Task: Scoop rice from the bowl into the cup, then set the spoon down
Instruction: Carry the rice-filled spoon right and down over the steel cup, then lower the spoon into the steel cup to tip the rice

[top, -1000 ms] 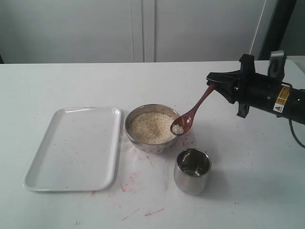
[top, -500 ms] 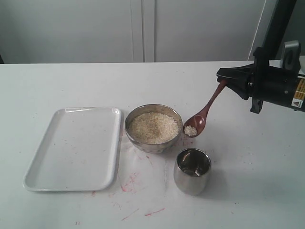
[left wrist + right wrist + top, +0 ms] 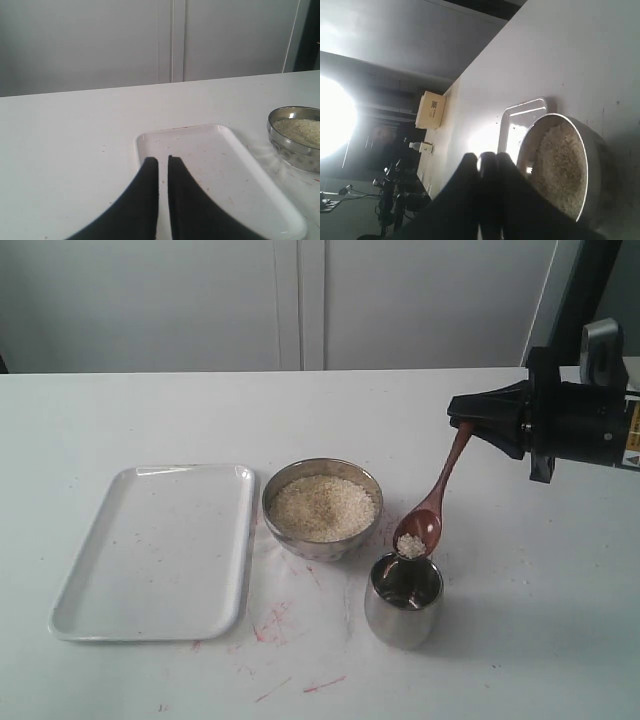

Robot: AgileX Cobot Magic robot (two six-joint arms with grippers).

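Observation:
The steel bowl (image 3: pixel 322 508) holds a mound of pale rice (image 3: pixel 322 508) mid-table. In front of it to the right stands the small steel cup (image 3: pixel 403 600). My right gripper (image 3: pixel 462 427) is shut on the handle end of the dark wooden spoon (image 3: pixel 437 492), which hangs down with its scoop, carrying a few grains, just over the cup's rim. The right wrist view shows the bowl (image 3: pixel 590 165) beside the dark fingers (image 3: pixel 465 170) closed on the spoon handle (image 3: pixel 487 162). My left gripper (image 3: pixel 163 161) hovers in front of the white tray with its jaws nearly together and nothing between them.
A white rectangular tray (image 3: pixel 160 550) lies left of the bowl, also seen in the left wrist view as the tray (image 3: pixel 235 170). Pink smears mark the tabletop (image 3: pixel 280 625) near the cup. The bowl (image 3: pixel 295 137) sits off the tray's right side.
My right gripper has carried the spoon from over the bowl's edge forward and down, so its loaded scoop now sits over the cup. The left arm has not moved.

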